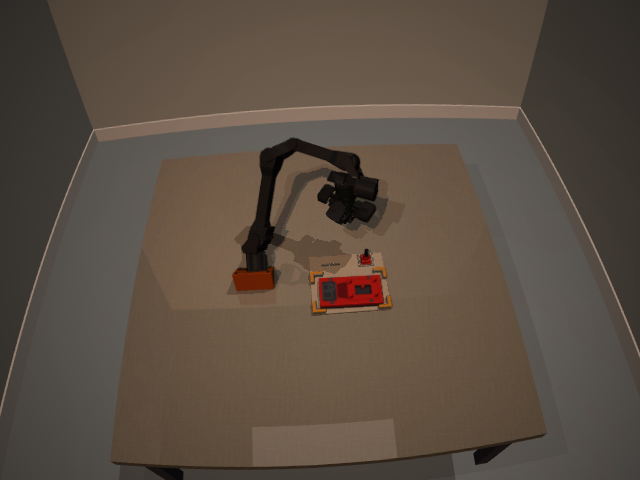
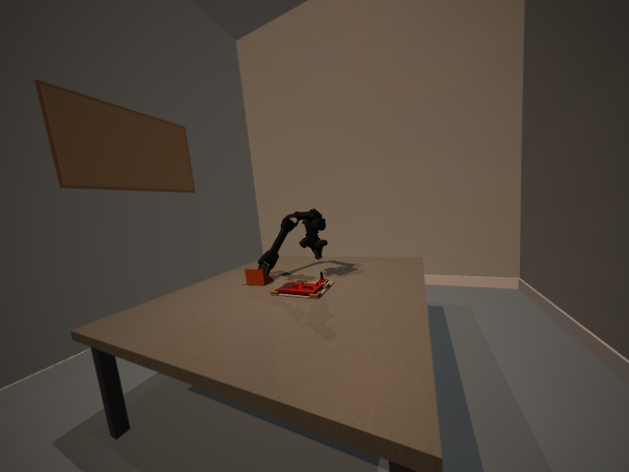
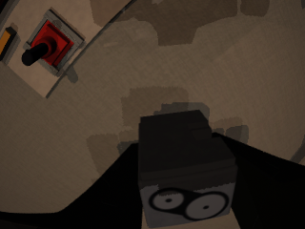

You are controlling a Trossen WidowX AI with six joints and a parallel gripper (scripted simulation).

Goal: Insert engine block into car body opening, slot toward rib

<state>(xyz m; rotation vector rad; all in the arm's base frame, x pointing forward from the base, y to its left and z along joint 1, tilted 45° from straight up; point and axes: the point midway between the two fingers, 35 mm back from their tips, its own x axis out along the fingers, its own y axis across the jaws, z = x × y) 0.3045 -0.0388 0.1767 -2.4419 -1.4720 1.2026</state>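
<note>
My gripper is shut on the engine block, a dark stepped block with two ringed discs on its light lower face in the wrist view. It hangs well above the table, behind the car body in the top view. The red car body lies flat between orange corner brackets. Its dark rectangular opening is in the right half and has no block in it. The car body is out of the wrist view. The block's slot side and the rib cannot be told clearly.
A pale board lies under the car body. On its back right corner stands a red part with an upright black peg, in a grey square frame. An orange bracket is near it. The arm's orange base stands left.
</note>
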